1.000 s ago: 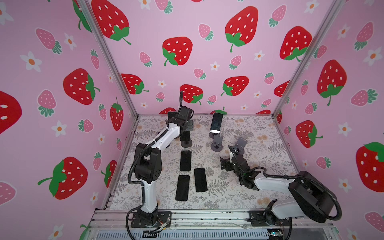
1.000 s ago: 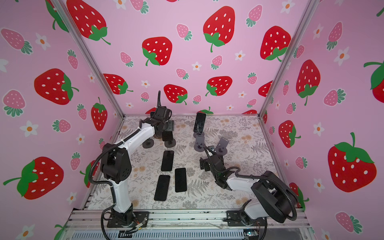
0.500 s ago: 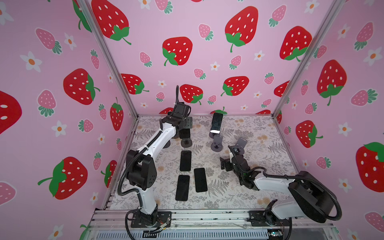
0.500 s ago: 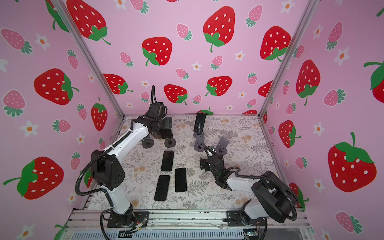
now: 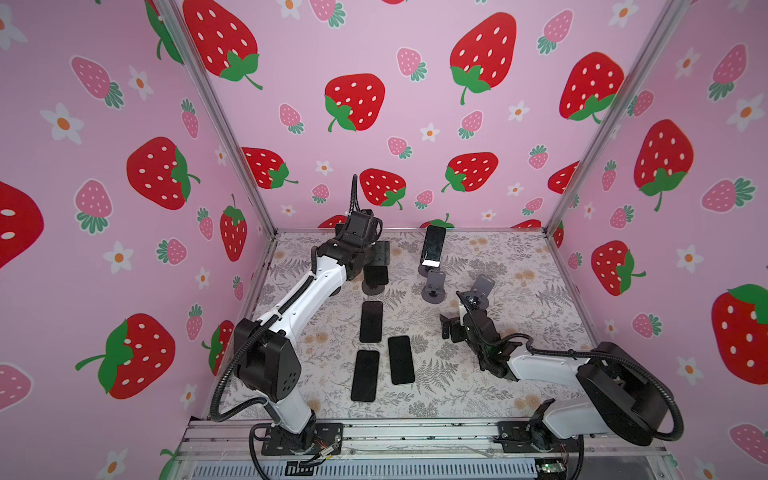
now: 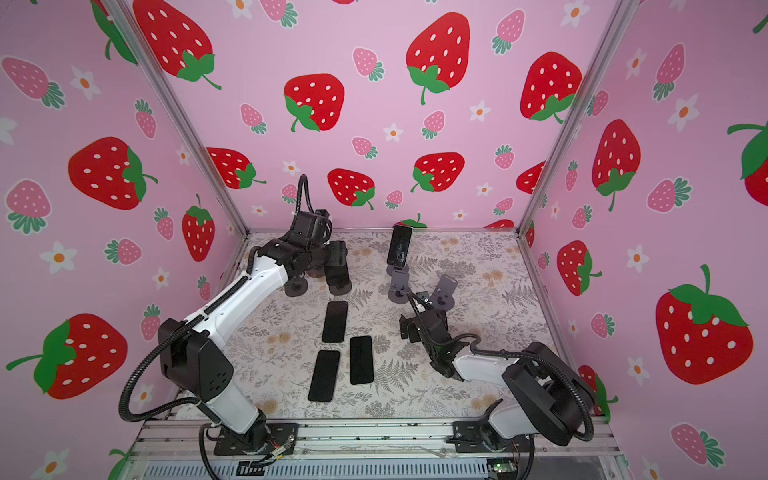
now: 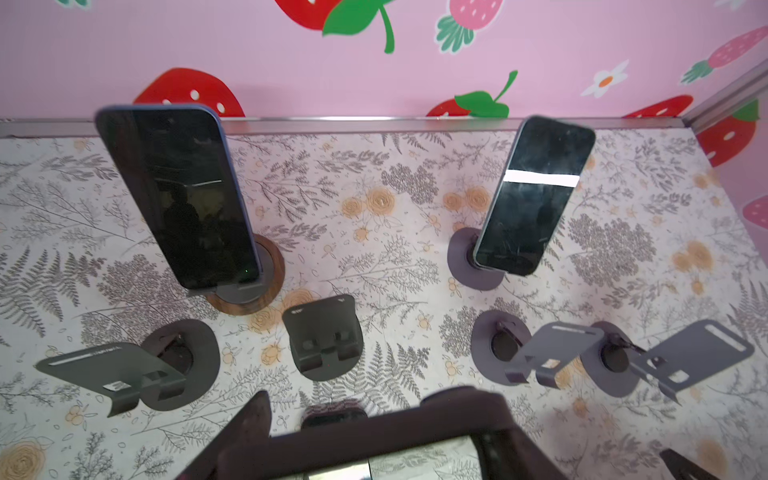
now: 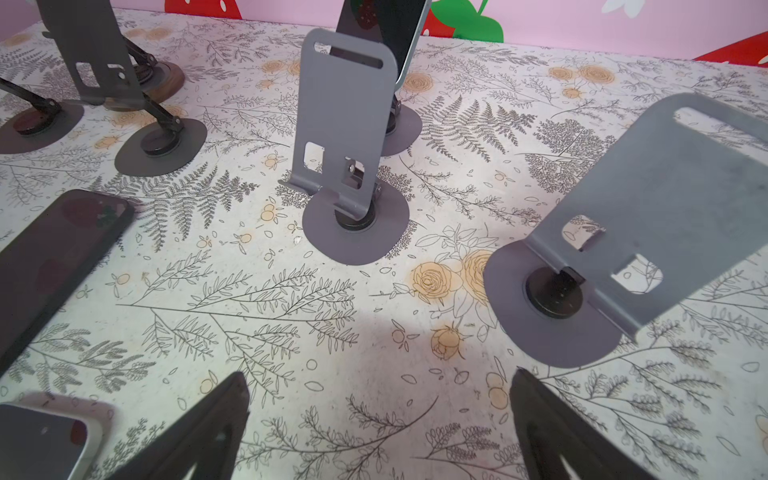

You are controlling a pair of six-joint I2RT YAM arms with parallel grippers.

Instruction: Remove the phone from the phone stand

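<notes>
The left arm (image 5: 307, 299) stretches out long, its left gripper (image 5: 374, 254) clamped across a phone (image 7: 415, 453) near the wood-based stand (image 7: 272, 286). Well apart from it, the right gripper (image 8: 378, 374) sits low and gapes.

Pink walls (image 5: 395, 137) carry red and pink strawberries with green leaves, plus white flowers. The white mat (image 5: 457, 395) shows grey ferns and orange roses. Each phone (image 5: 370, 321) is black, each stand (image 8: 345, 124) grey, one base (image 7: 274, 286) wood-brown. My arms (image 5: 309, 299): white and black.

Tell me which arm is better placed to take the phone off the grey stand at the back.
Right, probably. The right claw is open, empty and facing that phone on the grey stand; the left claw is shut on another phone.
</notes>
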